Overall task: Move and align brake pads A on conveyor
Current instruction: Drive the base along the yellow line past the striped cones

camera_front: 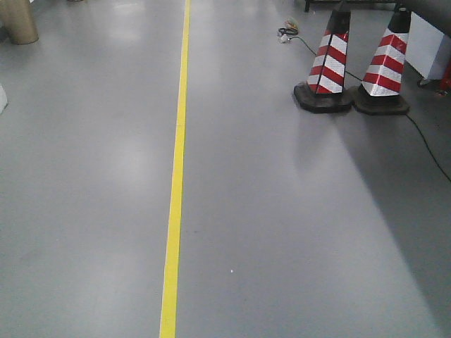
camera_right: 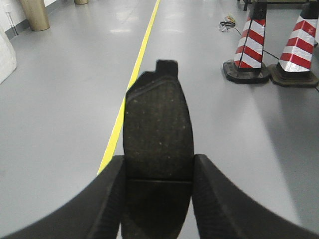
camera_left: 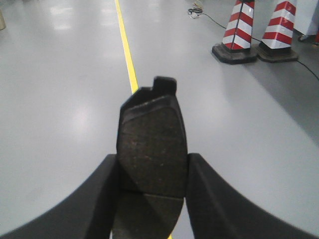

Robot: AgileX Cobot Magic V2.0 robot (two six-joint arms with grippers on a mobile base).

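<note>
A dark grey brake pad with a centre groove is clamped between the black fingers of my left gripper, which is shut on it; the pad points forward over the grey floor. My right gripper is likewise shut on a second brake pad, held by its long edges at the groove. Both pads hang in the air above the floor. The conveyor is out of view in every frame. Neither gripper shows in the front view.
Grey floor with a yellow line running away from me. Two red-and-white striped cones stand at the right, with a black cable on the floor. A tan cylinder stands far left.
</note>
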